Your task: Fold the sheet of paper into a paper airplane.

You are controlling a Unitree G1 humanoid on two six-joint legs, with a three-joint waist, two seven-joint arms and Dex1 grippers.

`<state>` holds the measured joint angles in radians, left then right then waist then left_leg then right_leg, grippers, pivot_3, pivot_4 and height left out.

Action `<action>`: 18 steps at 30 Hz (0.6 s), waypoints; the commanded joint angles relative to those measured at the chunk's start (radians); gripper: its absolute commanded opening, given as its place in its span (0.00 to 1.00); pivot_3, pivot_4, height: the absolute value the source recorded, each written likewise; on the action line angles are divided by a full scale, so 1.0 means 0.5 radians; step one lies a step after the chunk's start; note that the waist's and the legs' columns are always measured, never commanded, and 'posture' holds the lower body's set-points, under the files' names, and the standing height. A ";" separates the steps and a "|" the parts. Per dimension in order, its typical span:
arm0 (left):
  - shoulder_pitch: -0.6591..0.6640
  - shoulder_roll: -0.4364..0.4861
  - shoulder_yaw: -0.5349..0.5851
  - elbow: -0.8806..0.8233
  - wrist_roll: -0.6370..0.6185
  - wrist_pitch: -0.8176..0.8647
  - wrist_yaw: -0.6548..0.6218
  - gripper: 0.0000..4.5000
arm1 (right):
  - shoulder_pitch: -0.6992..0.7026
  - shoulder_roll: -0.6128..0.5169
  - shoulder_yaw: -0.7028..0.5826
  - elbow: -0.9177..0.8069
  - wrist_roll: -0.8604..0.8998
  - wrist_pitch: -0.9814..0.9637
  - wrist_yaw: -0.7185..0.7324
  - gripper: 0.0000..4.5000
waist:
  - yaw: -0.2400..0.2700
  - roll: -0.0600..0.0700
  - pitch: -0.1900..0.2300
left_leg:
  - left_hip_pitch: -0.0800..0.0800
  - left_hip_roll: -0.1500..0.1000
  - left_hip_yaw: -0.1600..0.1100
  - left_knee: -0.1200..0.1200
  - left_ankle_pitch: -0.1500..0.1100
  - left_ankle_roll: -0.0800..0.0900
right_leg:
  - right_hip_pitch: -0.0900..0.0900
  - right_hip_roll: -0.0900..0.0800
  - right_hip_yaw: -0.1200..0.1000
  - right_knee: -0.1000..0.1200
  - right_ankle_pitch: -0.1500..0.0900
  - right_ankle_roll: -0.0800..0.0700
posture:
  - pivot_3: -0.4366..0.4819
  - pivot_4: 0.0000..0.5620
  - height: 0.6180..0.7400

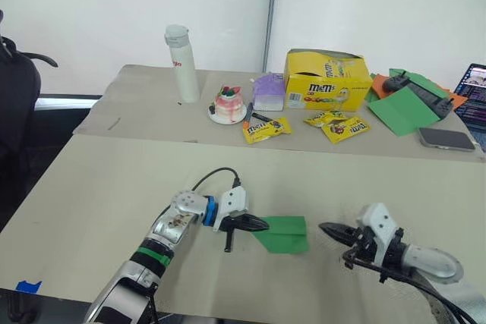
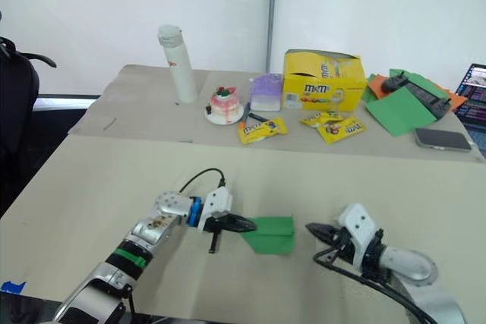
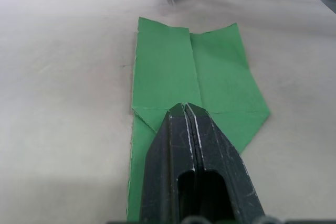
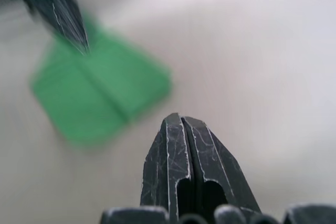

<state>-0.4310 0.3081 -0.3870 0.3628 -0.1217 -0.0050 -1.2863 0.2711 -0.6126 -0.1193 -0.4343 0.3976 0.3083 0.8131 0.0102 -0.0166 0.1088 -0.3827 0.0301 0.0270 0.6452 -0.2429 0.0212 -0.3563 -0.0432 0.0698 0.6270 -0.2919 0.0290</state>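
While the folded green paper (image 1: 282,234) lies flat near the front edge of the desk (image 1: 91,187), about midway along it, I have my left gripper (image 1: 262,224) pressed down on its pointed end. Its two black fingers are closed together, tips touching, and in the left wrist view they rest along the centre crease where the two long flaps meet. I judge that is there to pin the piece and flatten the fold, not to grasp it; nothing sits between the fingers.

My right gripper (image 1: 325,228) is moving just beside the paper's square end, apart from it, fingers likewise closed to a narrow point. In the right wrist view its tip aims toward the paper with bare desk between. I take it as a pressing tool ready to run along a crease or lift a flap.

So far the paper has a tapered nose and layered flaps but still lies flat, so I reckon the wing folds remain.

Along the far edge stand a white bottle (image 1: 182,62), a yellow candy box (image 1: 326,79), candy packets (image 1: 266,128), and the other green and orange sheets (image 1: 402,108), all well apart from my work.
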 commanded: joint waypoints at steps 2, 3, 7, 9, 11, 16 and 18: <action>0.048 -0.009 -0.065 0.042 0.046 0.017 -0.005 0.00 | -0.125 0.080 0.203 -0.162 -0.017 -0.032 -0.026 0.01 | 0.000 0.002 0.001 | 0.000 0.000 0.000 0.000 0.000 0.000 | -0.001 0.000 0.000 0.001 0.000 0.000 | 0.48 0.27 1.00; 0.050 -0.006 -0.063 0.036 0.046 0.021 -0.003 0.00 | -0.146 0.087 0.278 -0.137 -0.086 -0.048 -0.036 0.01 | 0.000 0.002 0.001 | 0.000 0.000 0.000 0.000 0.000 0.000 | -0.001 0.000 0.000 0.000 0.000 0.000 | 0.48 0.27 1.00; 0.070 0.027 -0.051 -0.009 0.040 0.046 -0.001 0.00 | -0.235 0.184 0.566 0.101 -0.318 -0.229 -0.047 0.01 | 0.000 0.003 0.000 | -0.002 -0.001 0.001 0.000 0.000 0.000 | -0.002 -0.001 0.000 -0.001 0.000 0.000 | 0.48 0.27 1.00; 0.086 0.053 -0.056 -0.032 0.050 0.053 -0.001 0.00 | -0.271 0.240 0.649 0.264 -0.401 -0.346 -0.050 0.01 | -0.006 0.004 -0.001 | -0.001 -0.001 0.001 0.000 0.000 0.000 | -0.003 0.000 0.000 -0.001 0.000 0.000 | 0.48 0.27 1.00; 0.104 0.075 -0.051 -0.081 0.037 0.085 -0.001 0.00 | -0.289 0.279 0.683 0.395 -0.461 -0.430 -0.067 0.01 | -0.013 0.004 -0.001 | -0.001 -0.001 0.001 0.000 0.000 0.000 | -0.004 0.000 0.000 -0.001 0.000 0.000 | 0.48 0.27 1.00; 0.120 0.105 -0.049 -0.141 0.023 0.131 -0.001 0.00 | -0.178 0.272 0.530 0.498 -0.371 -0.513 -0.080 0.01 | -0.032 -0.006 -0.004 | 0.003 0.003 0.000 -0.002 0.000 0.000 | -0.001 0.003 0.000 0.002 -0.001 -0.002 | 0.48 0.27 1.00; 0.118 0.105 -0.054 -0.130 0.025 0.130 -0.008 0.00 | -0.079 0.207 0.411 0.528 -0.337 -0.542 -0.073 0.01 | -0.013 -0.005 -0.004 | 0.003 0.002 0.000 -0.002 0.000 0.000 | 0.000 0.000 -0.001 0.001 -0.002 -0.002 | 0.48 0.27 1.00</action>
<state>-0.3935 0.3471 -0.3889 0.2768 -0.1253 0.0417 -1.2782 0.1913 -0.4736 0.1606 -0.2108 0.2179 0.0418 0.7843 0.0036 -0.0192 0.1065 -0.3807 0.0304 0.0273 0.6444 -0.2431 0.0214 -0.3556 -0.0441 0.0695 0.6270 -0.2927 0.0278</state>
